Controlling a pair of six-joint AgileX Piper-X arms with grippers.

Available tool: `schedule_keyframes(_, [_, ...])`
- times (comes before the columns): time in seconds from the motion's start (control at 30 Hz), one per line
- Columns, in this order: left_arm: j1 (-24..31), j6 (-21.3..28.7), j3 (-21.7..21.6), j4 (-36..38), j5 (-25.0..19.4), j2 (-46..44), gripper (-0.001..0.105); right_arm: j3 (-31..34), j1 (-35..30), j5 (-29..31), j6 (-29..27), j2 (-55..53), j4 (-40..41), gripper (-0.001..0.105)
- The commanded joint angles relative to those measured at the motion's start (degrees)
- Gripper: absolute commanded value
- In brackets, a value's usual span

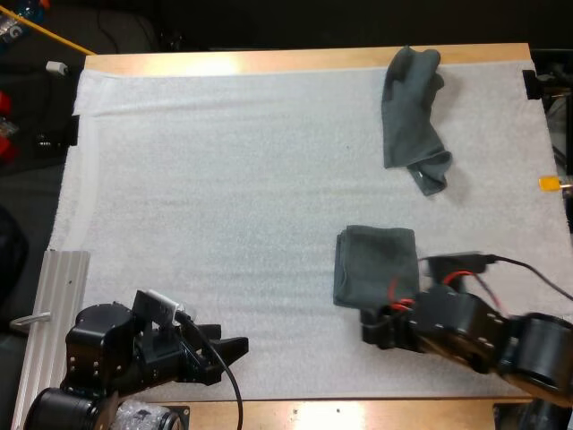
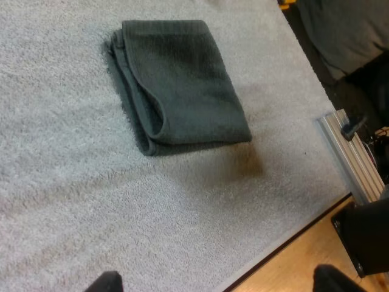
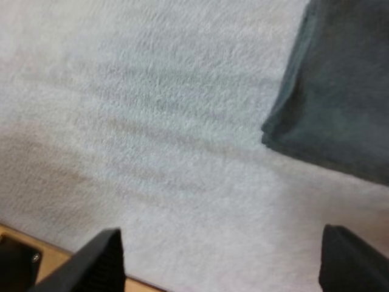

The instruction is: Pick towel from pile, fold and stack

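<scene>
High view, crumpled towel (image 1: 412,116), left wrist view, folded towel (image 2: 179,85)

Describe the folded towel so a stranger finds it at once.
Start at the white mat and go to its near right part. The folded towel lies there, dark grey-green. It is a neat flat rectangle, unlike the crumpled towel sprawled at the mat's far edge.
</scene>
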Motion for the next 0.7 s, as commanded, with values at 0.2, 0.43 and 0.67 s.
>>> schedule_keyframes(0.2, [0.04, 1.03, 0.09, -0.79, -0.18, -0.17, 0.062, -0.11, 0.09, 2.23, 3.63, -7.79, 6.1, 0.064])
schedule_keyframes(0.43, [0.04, 1.31, 0.09, -4.19, -1.2, 1.1, 0.072, -0.11, 0.09, 2.41, 3.82, -11.05, 6.43, 0.064])
schedule_keyframes(0.67, [0.04, -0.03, 0.09, -9.89, -1.07, 7.97, 0.072, -0.11, 0.09, 2.41, 3.82, -11.05, 6.43, 0.064])
